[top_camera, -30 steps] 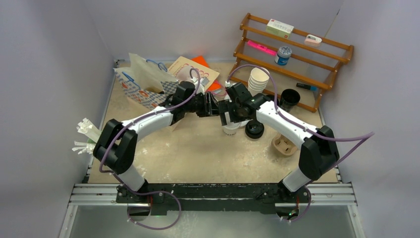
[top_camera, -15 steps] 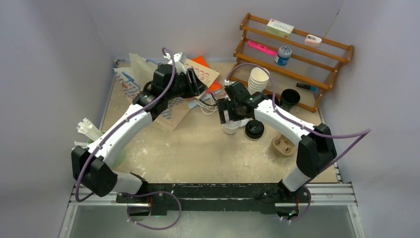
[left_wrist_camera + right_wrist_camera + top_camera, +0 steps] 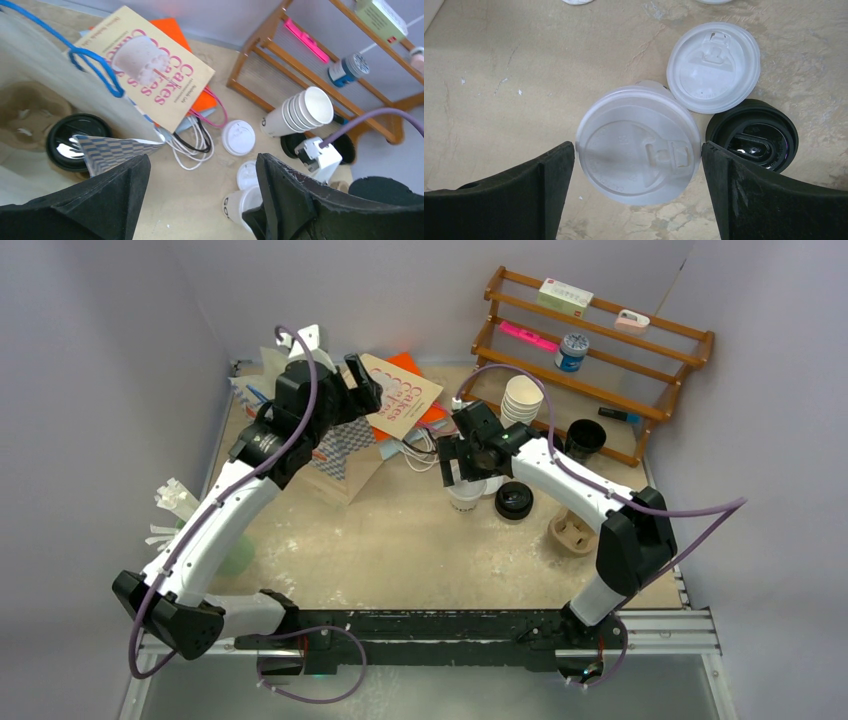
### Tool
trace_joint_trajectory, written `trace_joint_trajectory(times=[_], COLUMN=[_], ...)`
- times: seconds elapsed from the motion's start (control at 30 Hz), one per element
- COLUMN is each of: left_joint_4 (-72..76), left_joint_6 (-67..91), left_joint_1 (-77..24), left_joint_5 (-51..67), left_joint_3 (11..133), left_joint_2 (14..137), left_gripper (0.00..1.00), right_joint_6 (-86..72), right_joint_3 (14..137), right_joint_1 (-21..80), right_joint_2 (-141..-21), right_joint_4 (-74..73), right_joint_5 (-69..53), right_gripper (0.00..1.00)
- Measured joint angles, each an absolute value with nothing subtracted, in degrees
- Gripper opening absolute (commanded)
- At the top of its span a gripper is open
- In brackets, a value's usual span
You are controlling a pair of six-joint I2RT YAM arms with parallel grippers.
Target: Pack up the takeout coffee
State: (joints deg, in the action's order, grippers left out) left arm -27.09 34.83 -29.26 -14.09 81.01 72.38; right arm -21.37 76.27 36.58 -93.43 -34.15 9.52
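squarely under right end effector [image 3: 636, 155]: cup [image 3: 629, 125]

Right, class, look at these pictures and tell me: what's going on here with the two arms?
Two robot arms are packing takeout coffee into a paper bag. The left gripper hangs open over the bag's edge; a black-lidded cup sits inside the bag. The right gripper, also open, hovers over a white-lidded cup standing on the table, its jaws either side. A loose white lid lies beside that cup. One coffee looks packed; the white-lidded one is not yet picked up.
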Motion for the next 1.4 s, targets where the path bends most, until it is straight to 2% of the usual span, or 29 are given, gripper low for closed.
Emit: trace_joint_trajectory(times=[0.2, 0.63, 0.8, 1.4], left_joint_4=[-30.7, -34.9, -35.8, -38.5], left_joint_6=[33.5, 30.8, 29.8, 29.3], left_joint_1=[-28.9, -28.7, -28.5, -28.1], left_joint_5=[-20.4, -25.5, -27.8, -29.1], left_joint_3=[84.6, 86.4, 87.4, 87.4], left_joint_2=[72.3, 72.0, 72.0, 72.0], left_gripper=[0.82, 0.82, 0.82, 0.82], right_joint_6=[-21.4, -21.1, -20.7, -18.5], right_joint_3=[76.4, 76.4, 76.7, 78.3], right_joint_1=[36.6, 36.6, 36.6, 36.6], right_joint_2=[-93.4, -93.4, -93.5, -93.8], right_joint_4=[-34.4, -34.4, -34.5, -35.7], right_joint_5=[9.6, 10.0, 11.3, 13.6], right_gripper=[0.97, 0.88, 0.97, 0.96])
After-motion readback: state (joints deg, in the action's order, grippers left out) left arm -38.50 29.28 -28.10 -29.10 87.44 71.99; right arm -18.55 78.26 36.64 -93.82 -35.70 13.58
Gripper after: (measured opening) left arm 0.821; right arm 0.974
